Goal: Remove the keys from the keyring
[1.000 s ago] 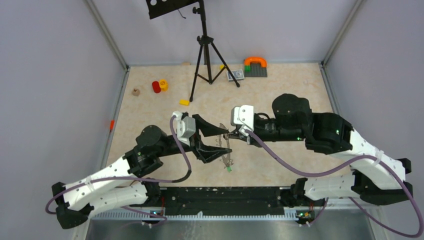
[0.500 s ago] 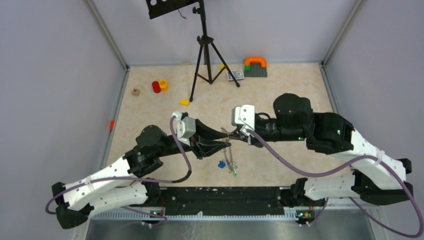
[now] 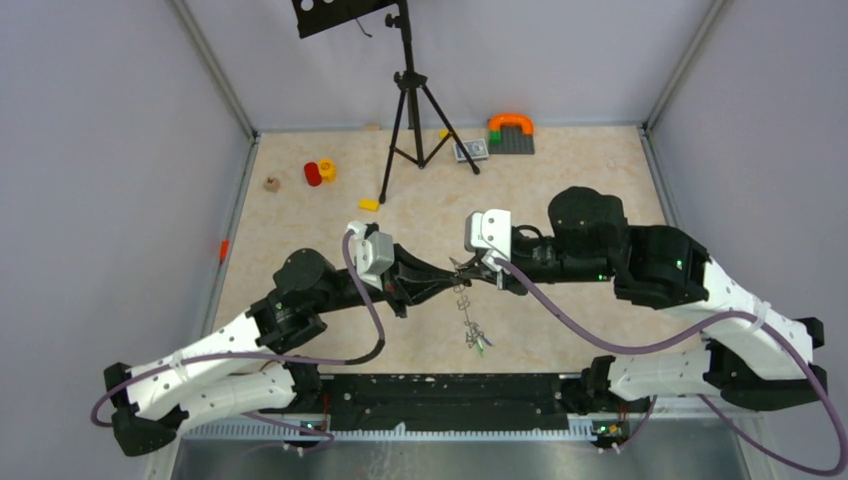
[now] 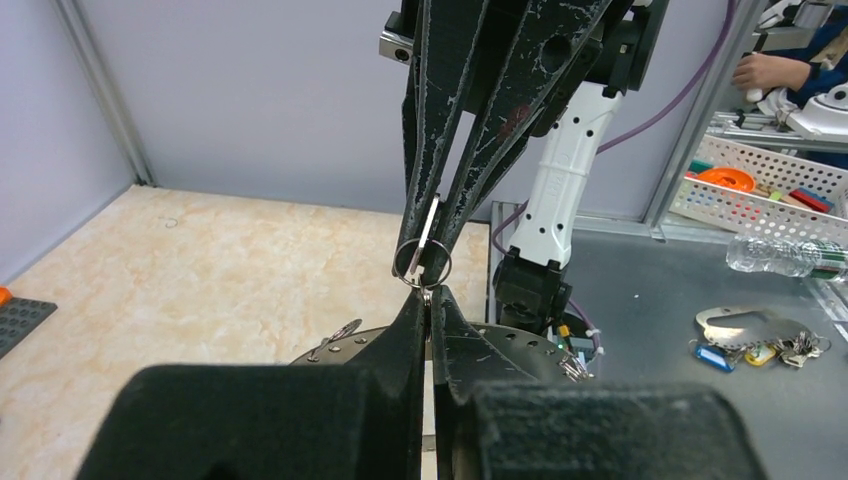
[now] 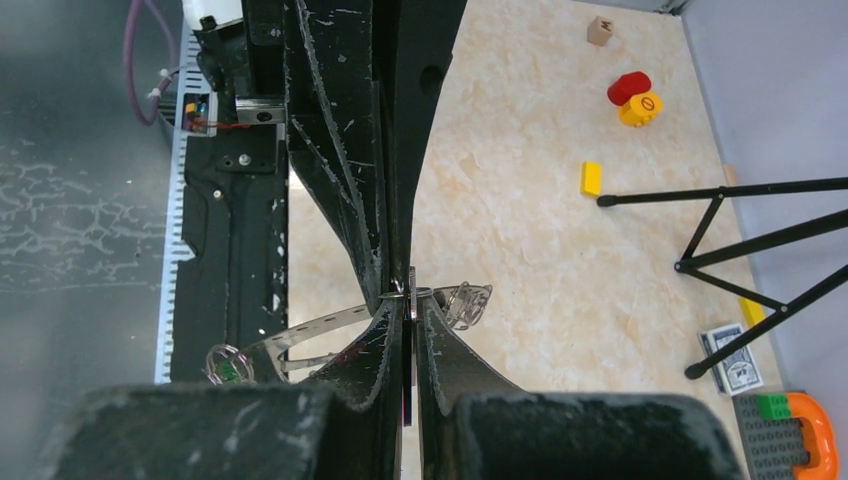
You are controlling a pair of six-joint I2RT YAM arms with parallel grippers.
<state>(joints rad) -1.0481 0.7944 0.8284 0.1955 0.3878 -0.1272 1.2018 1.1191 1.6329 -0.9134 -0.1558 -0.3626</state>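
My left gripper (image 4: 430, 300), spread wide a second ago, is now pinched shut. Its tips meet my right gripper (image 4: 424, 250) in mid-air above the table (image 3: 300, 220). The right fingers stay clamped on the keyring (image 4: 422, 267), a thin wire loop. My left tips close just at its lower edge, though I cannot tell whether they grip it. The keys (image 3: 476, 338) dangle below both grippers, a little further right than before.
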